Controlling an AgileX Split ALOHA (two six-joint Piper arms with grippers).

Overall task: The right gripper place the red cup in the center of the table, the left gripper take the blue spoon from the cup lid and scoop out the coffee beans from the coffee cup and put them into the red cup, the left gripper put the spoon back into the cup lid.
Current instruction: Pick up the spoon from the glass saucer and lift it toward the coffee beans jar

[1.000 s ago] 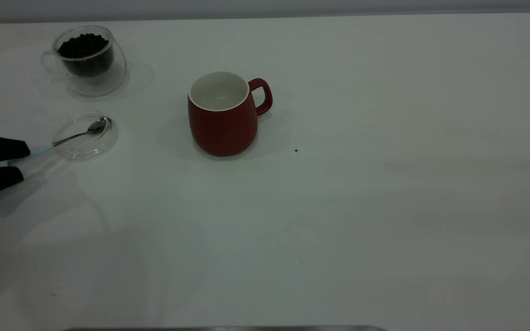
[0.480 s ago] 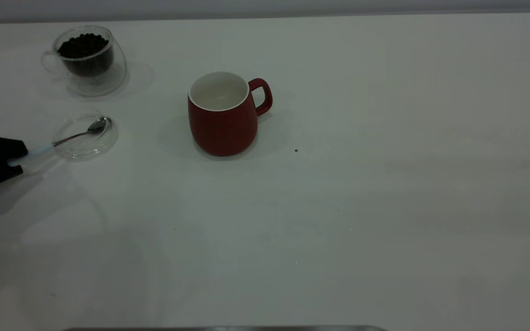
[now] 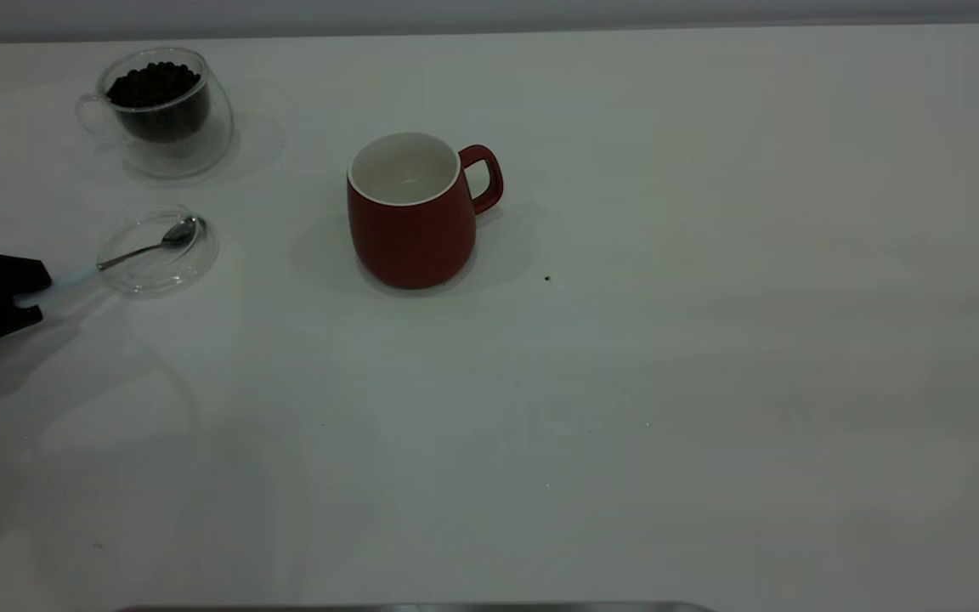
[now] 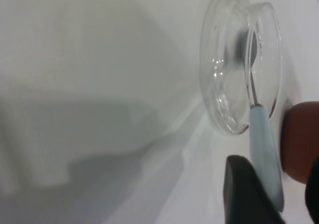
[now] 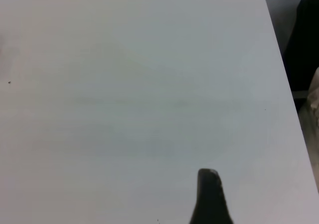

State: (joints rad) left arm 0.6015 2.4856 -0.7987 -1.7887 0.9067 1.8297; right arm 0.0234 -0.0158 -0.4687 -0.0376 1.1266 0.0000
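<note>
your left gripper is in at the table's left edge, fingers drawn narrow around the pale handle end of the blue spoon. from the left wrist view you can see that handle running between the dark fingers, pinched there. the spoon is not lifted: its metal bowl sits inside the cup lid, neck laid across the lid's rim, handle sticking out toward your gripper. the lid lies flat on the table, nearer the camera than the coffee cup, which stands at the far left with its heap of coffee beans inside. the red cup is upright toward the middle of the table, well apart from the lid, handle pointing right, white inside showing bare. one dark speck lies to its right. your right gripper shows only one finger in its own wrist view, over bare table near an edge; i cannot tell how it stands.
</note>
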